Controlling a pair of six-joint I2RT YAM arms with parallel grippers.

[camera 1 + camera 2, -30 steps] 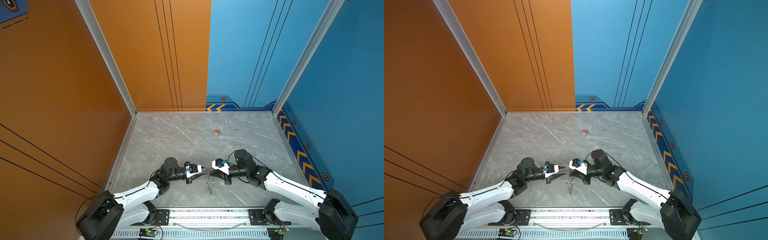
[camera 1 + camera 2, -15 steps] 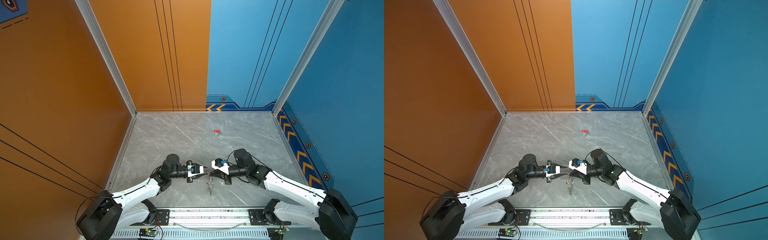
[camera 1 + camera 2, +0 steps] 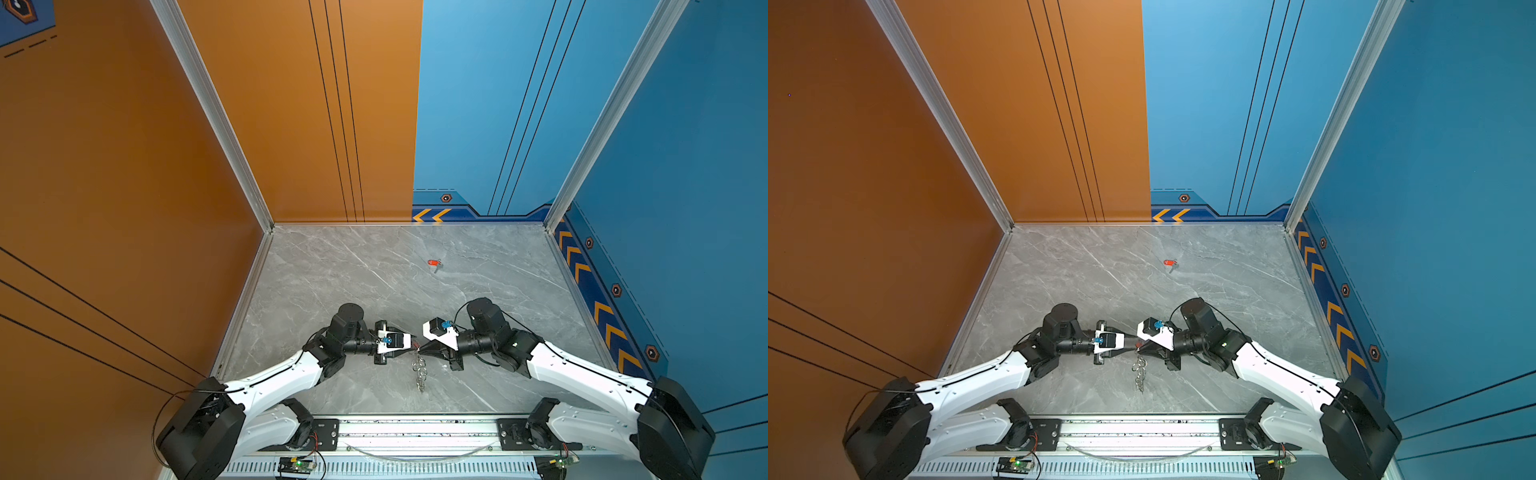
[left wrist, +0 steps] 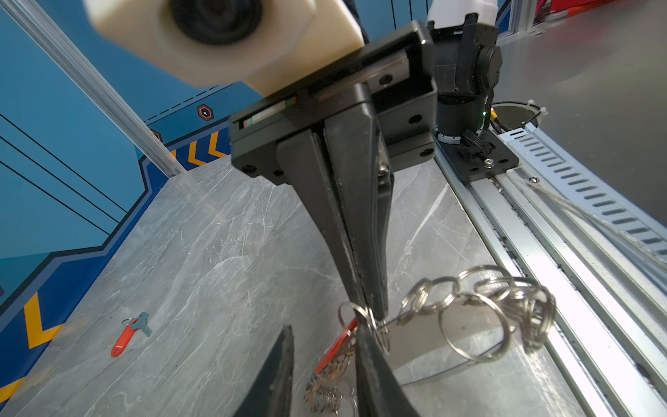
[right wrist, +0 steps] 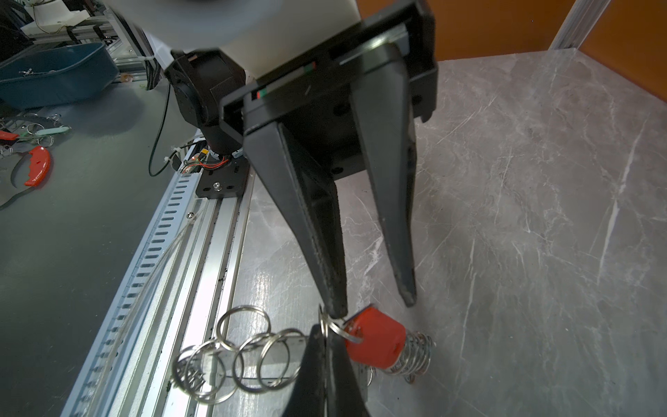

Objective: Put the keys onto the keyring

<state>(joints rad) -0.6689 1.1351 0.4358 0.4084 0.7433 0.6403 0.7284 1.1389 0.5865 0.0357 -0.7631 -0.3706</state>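
Both top views: key (image 3: 433, 262) on open table (image 3: 332, 282), away from edges.

The desk (image 3: 332, 270) is smooth grey marble-look stone with a soft sheen. The keyring (image 4: 465, 299) is bright polished metal wire — the key (image 5: 373, 339) has a smooth orange-red plastic tag. The left claw (image 5: 373, 305) is matt black plastic, finely grainy.

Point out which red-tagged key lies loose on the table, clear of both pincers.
The far key, lying alone toward the back of the table. The other key's red tag sits at the tips of the left pincer and the right pincer.
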